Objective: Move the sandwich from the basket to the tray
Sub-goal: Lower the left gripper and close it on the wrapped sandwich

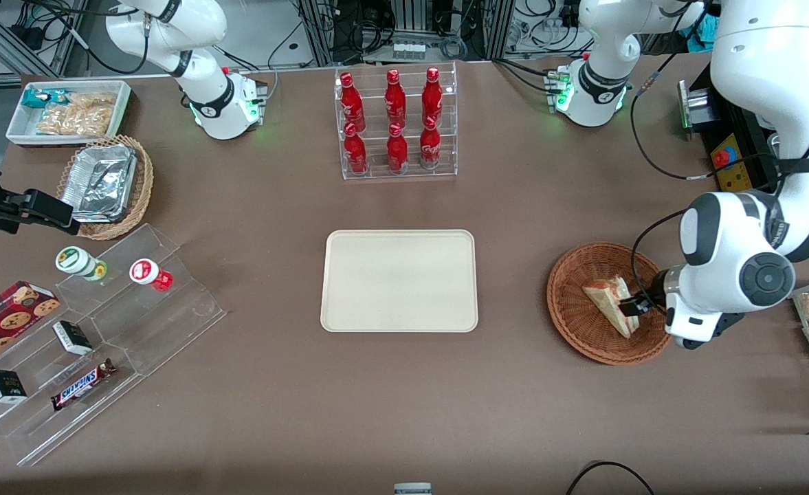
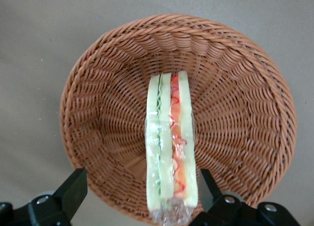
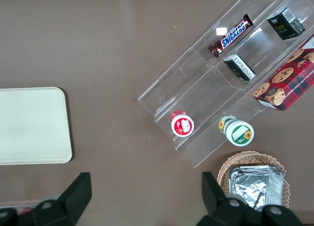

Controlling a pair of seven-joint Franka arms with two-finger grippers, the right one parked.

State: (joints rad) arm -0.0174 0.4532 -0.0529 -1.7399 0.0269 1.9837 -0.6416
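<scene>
Lying in the basket (image 2: pixel 98 88), wrapped layered sandwich (image 2: pixel 170 147) below the gripper (image 2: pixel 142 191)'s spread, non-touching fingers (image 2: pixel 73 186)

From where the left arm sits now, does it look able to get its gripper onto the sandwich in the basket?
Probably yes. The gripper is open, still well above the sandwich, and nothing else lies in the basket to block it.

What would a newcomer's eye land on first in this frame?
Probably the gripper, held above the reddish-brown basket at the working arm's end of the table, fingers open above the sandwich, not yet closed. Next, the bare cream tray at mid-table, and the rack of red bottles farther from the front camera.
</scene>
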